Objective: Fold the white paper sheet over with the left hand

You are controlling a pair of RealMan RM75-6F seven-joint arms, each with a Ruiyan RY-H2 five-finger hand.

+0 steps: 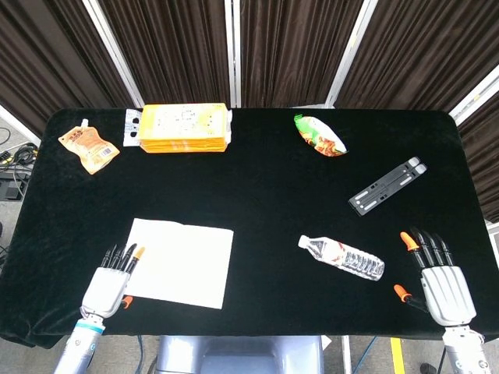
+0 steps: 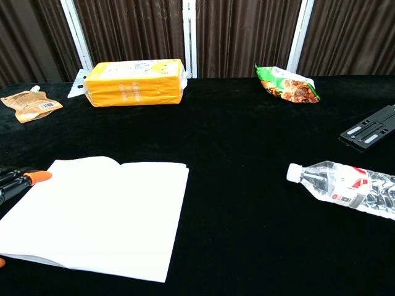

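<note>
The white paper sheet (image 1: pixel 178 262) lies flat at the front left of the black table (image 1: pixel 257 179); in the chest view the white paper sheet (image 2: pixel 99 216) fills the lower left. My left hand (image 1: pixel 111 287) hovers at the sheet's left edge, fingers straight and apart, its orange fingertip (image 2: pixel 41 176) just reaching the paper's border. It holds nothing. My right hand (image 1: pixel 441 282) stays at the front right corner, open with fingers spread, away from the sheet.
A clear water bottle (image 1: pixel 341 258) lies right of the sheet. Further back are a yellow package (image 1: pixel 185 128), an orange pouch (image 1: pixel 89 146), a green snack bag (image 1: pixel 319 136) and a black folding stand (image 1: pixel 387 185).
</note>
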